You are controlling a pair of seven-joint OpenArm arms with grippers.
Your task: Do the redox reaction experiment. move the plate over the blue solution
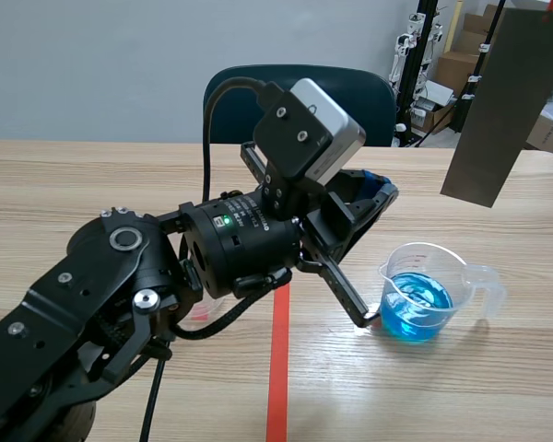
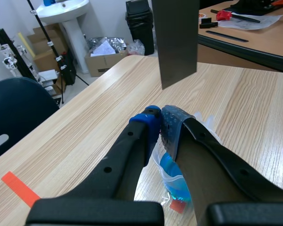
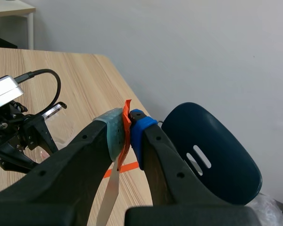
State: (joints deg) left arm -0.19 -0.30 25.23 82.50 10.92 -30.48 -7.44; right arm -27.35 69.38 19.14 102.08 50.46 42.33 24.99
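On the wooden table (image 1: 74, 184), the beaker (image 1: 422, 295) of blue solution sits by the left gripper (image 2: 160, 127), closed and seemingly empty. The right gripper (image 3: 128, 130) pinches the plate (image 1: 498, 101) aloft, off to the beaker's side; if it swings, it would clear the beaker.

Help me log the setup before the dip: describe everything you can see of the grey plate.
The plate is a thin, flat, dull grey rectangle, long and narrow, metal by its look. It hangs in the air, slightly tilted, its lower end above the table and clear of the cup of blue liquid, touching neither. Its top end, which carries a bit of orange-red tape, is pinched in the right gripper; seen edge-on there, it is very thin.
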